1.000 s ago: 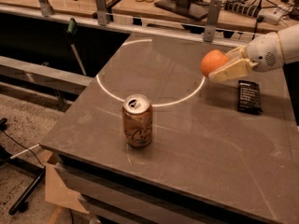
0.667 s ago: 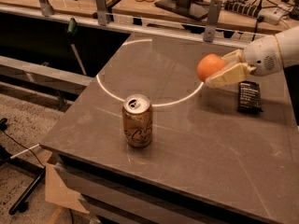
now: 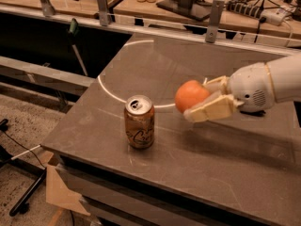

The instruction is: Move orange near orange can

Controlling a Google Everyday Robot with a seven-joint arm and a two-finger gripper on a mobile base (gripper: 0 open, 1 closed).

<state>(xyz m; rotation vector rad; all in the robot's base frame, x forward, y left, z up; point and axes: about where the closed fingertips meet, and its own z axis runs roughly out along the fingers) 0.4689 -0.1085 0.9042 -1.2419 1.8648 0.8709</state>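
The orange (image 3: 189,95) is a round smooth fruit held in my gripper (image 3: 205,99), which comes in from the right and is shut on it, with one cream finger behind and one in front. It hangs a little above the grey table (image 3: 211,164). The orange can (image 3: 139,121) stands upright near the table's front left, to the left of and slightly nearer than the orange, a short gap apart.
A white curved line (image 3: 110,93) is marked on the tabletop behind the can. A rail with metal posts (image 3: 213,14) runs along the table's far edge. The table's left and front edges drop to the floor. The flat black packet is hidden behind my arm.
My gripper has carried the orange to the left and toward the front, from above the black packet to close beside the can. The can has not moved.
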